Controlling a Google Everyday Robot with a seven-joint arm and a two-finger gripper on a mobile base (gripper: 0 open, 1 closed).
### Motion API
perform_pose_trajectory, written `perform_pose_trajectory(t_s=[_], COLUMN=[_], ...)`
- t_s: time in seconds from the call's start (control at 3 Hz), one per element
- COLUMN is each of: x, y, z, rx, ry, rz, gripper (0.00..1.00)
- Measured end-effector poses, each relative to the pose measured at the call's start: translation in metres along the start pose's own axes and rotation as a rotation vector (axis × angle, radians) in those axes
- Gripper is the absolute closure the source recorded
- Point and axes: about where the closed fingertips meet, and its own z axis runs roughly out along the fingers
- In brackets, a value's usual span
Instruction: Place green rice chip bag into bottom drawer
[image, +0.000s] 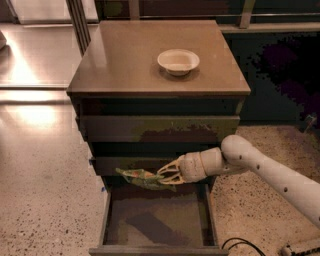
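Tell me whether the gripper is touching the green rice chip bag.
Touching. The camera view shows the gripper closed on the right end of the green rice chip bag, holding it above the open bottom drawer.

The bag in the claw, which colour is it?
Green, seen in the camera view; the claw holds the bag over the bottom drawer.

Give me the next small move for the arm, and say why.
Probably lower the gripper straight down a little. It holds the green rice chip bag by one end, above the rear of the open bottom drawer and just in front of the middle drawer. The bag is not yet inside the tray, so releasing from lower seems safer.
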Motion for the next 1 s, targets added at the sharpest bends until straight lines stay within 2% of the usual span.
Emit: perform_pose_trajectory(t_s=[0.33,0.67,1.0], x=[0.021,0.021,0.030], y=[0.052,0.052,0.063], z=[0.024,0.024,0.027], rx=[0.020,0.020,0.039], ry=[-0.011,-0.011,-0.012], rz=[0.067,0.067,0.085], gripper=[1.00,1.00,1.00])
